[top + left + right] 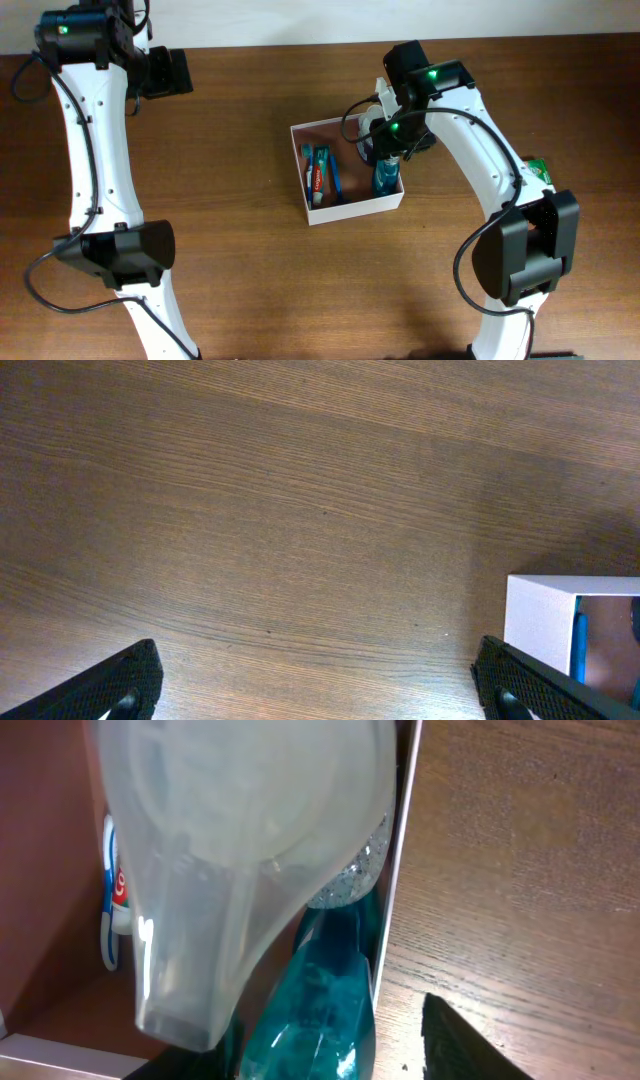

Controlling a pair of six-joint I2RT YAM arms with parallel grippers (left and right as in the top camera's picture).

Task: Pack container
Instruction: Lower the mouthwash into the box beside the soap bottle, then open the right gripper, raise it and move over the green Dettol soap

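The container [300,150] is a shallow white-walled box with a pinkish-brown inside, in the middle of the table. In it lie a toothpaste tube and two toothbrushes [320,172] and a teal bottle [387,178] along its right wall. My right gripper [385,148] is over the container's right side. In the right wrist view its jaws [320,1065] are apart above the teal bottle [320,1010]. A translucent white bottle [250,850] fills the view close to the camera, cap end down by the left finger. My left gripper [165,72] is open and empty at the far left.
A green item [540,170] lies behind my right arm at the right. In the left wrist view the open jaws [320,690] hang over bare wood, with a container corner [545,620] at the right edge.
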